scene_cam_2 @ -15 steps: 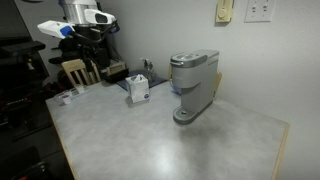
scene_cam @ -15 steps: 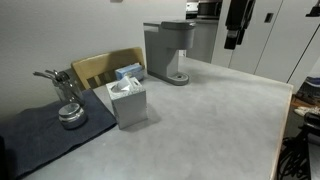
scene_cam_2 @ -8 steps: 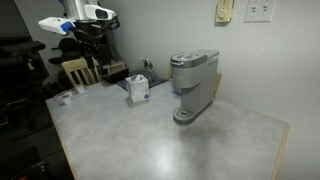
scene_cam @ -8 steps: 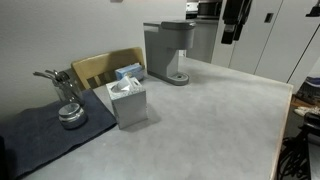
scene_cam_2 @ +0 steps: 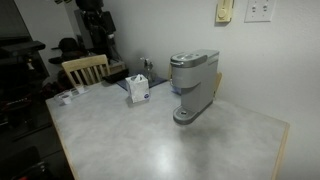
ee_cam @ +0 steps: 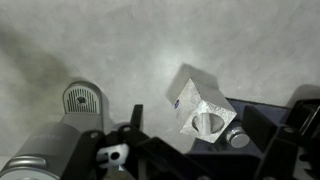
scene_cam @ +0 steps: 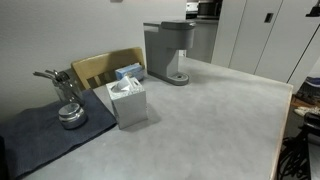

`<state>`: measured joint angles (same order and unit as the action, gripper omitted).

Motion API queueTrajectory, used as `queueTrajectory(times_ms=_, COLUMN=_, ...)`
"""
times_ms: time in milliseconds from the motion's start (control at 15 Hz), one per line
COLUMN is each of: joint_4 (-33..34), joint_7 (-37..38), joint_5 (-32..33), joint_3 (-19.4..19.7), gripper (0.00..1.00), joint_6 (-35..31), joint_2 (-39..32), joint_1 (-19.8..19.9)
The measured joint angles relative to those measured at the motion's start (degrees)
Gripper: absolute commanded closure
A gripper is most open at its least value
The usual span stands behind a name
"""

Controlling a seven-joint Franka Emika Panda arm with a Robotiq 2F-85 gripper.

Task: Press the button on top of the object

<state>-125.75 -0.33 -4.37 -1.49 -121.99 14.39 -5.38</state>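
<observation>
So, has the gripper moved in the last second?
Yes, the gripper went up: in an exterior view it hung above and right of the coffee machine and has since left the frame's upper edge.

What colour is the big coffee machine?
The coffee machine is grey. It shows best in an exterior view.
</observation>
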Motion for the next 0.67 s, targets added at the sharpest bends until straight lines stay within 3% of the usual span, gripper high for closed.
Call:
queueTrajectory(times_ms=267, joint_4=4.8, joint_7=2.04, joint_5=0.86, joint_3=-0.73, gripper=0.0, joint_6=3.17, joint_2=-0.01, joint_1=0.02)
queueTrajectory(times_ms=667, joint_4=5.03, joint_7=2.07, joint_5=0.88, joint_3=-0.82, gripper=0.0, joint_6=3.2, joint_2=-0.23, joint_1=0.05)
